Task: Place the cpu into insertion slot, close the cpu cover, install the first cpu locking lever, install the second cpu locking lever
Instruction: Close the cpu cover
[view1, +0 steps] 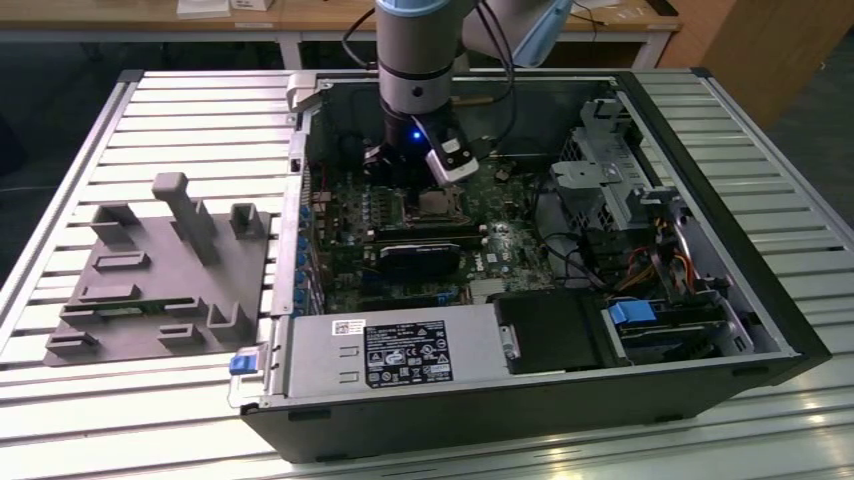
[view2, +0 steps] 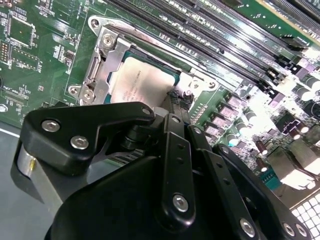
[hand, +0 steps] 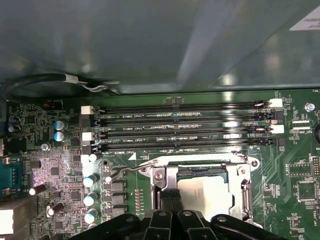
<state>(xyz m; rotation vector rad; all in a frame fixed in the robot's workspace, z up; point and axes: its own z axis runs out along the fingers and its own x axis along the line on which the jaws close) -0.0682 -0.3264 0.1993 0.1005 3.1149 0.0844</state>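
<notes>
As seen in exterior view, going from its left to its right: grey moulded tray (view1: 160, 275) w/ upright pegs, lying on slatted metal tabletop (view1: 80, 400); next, open PC case (view1: 534, 405) on its side, green motherboard (view1: 400, 250) exposed inside; robot arm (view1: 420, 50) hanging down from above into case, over board's far half; silver power supply (view1: 387, 355) w/ label along case's near edge; drive cage (view1: 621, 175) and cable bundle (view1: 587, 265) toward exterior view's right.

In both wrist views, gripper (hand: 170, 196) (view2: 177, 102) low over insertion slot (hand: 200, 172), black fingers (hand: 165, 200) drawn together w/ barely a gap betw. them, tips at or just beside edge of cpu cover (hand: 170, 177) (view2: 107, 52); nothing pinched there. Inside insertion slot, cpu (hand: 205, 195) (view2: 140, 82) seated flat, dull silver top showing through cut-out of cpu cover, thin silver frame lying down over cpu's edges.

In first wrist view, thin wire lever (hand: 122, 172) jutting from slot's corner toward cluster of capacitors (hand: 91, 200). Four long black memory slots (hand: 180, 125) just beside slot, parallel to one side of it.
</notes>
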